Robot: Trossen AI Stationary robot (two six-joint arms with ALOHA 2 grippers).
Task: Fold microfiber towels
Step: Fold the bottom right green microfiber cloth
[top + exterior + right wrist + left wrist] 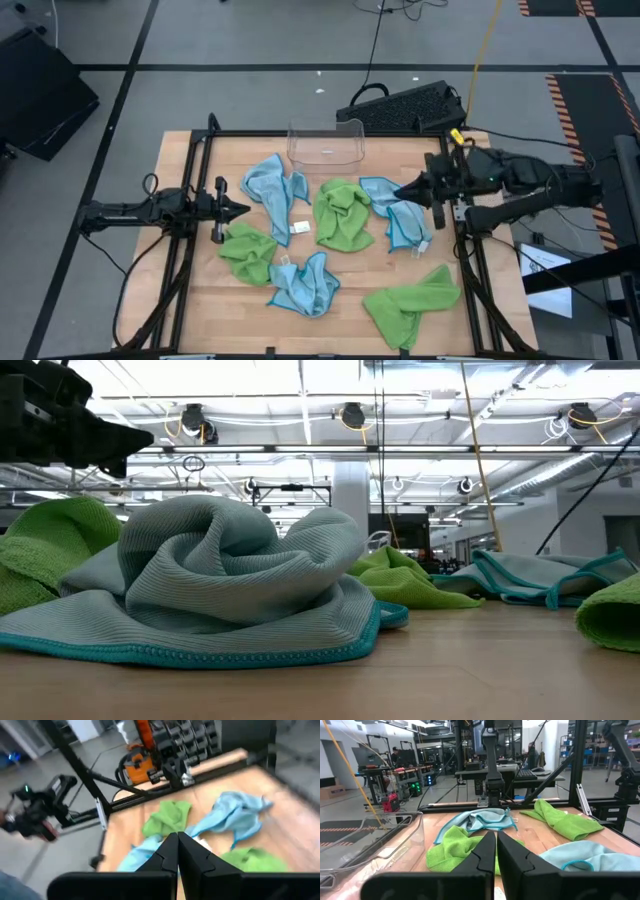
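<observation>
Several microfiber towels lie crumpled on the wooden table, three light blue (275,190) (400,218) (305,283) and three lime green (343,213) (247,250) (410,305). None of them is touched by a gripper. My left gripper (240,210) (496,847) is shut and points level from the table's left edge toward the towels. My right gripper (400,192) (177,845) is shut and hangs above the table's right side, over the right-hand blue towel, tipped slightly down. In the low view the nearest blue towel (230,575) fills the foreground.
A clear plastic bin (325,143) stands at the table's far edge, in the middle. A black frame (205,140) runs around the table. A black case with a handle lies on the floor beyond the far edge. Bare wood shows along the near edge (230,320).
</observation>
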